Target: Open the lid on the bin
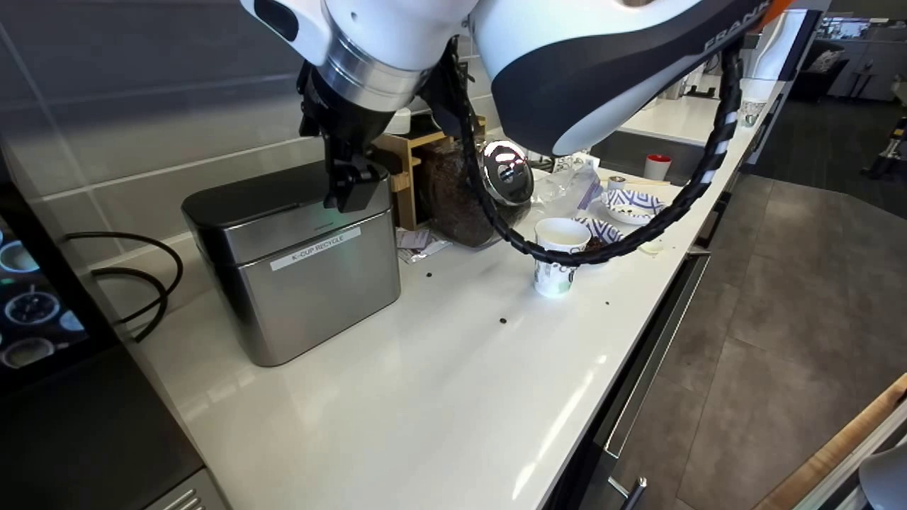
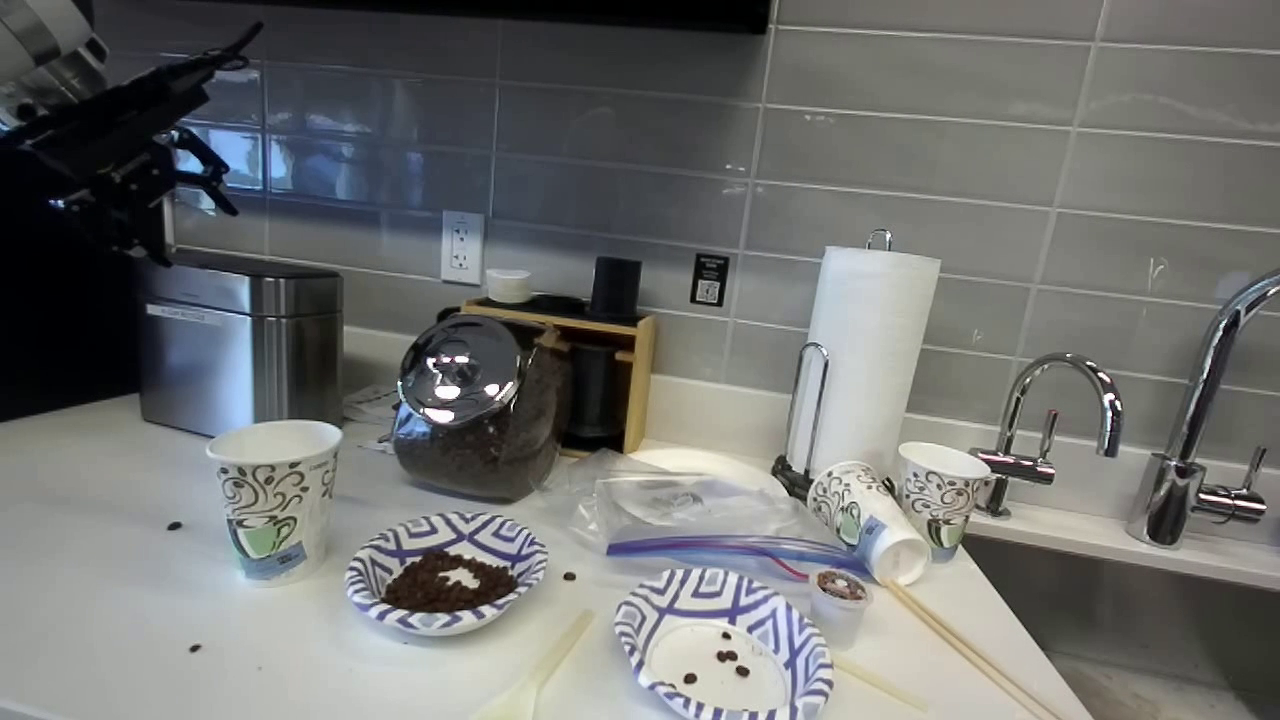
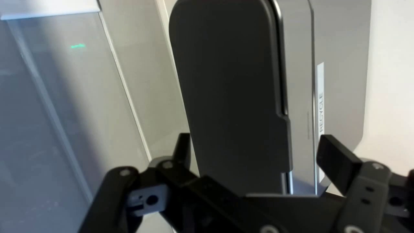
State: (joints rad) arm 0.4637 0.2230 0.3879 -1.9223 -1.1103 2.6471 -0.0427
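Note:
The bin is a boxy brushed-steel container with a front label, on the counter against the wall; it shows in both exterior views (image 1: 326,297) (image 2: 200,360) and in the wrist view (image 3: 343,64). Its lid is a flat panel with rounded corners that looks dark here (image 1: 248,195) (image 3: 226,81) (image 2: 250,266). The lid lies flat and shut, with a notch along its front edge in the wrist view. My gripper (image 1: 347,195) (image 2: 190,235) is open and empty above the bin. In the wrist view its fingers (image 3: 254,145) stand apart on either side of the lid, not visibly touching it.
The tiled wall (image 1: 142,106) rises close behind the bin. A wooden box (image 2: 640,380) and a bean jar (image 2: 480,440) stand beside it. A paper cup (image 1: 556,276) and patterned bowls (image 2: 450,575) are farther along the counter. A dark machine with cables (image 1: 71,397) is near the bin's opposite side.

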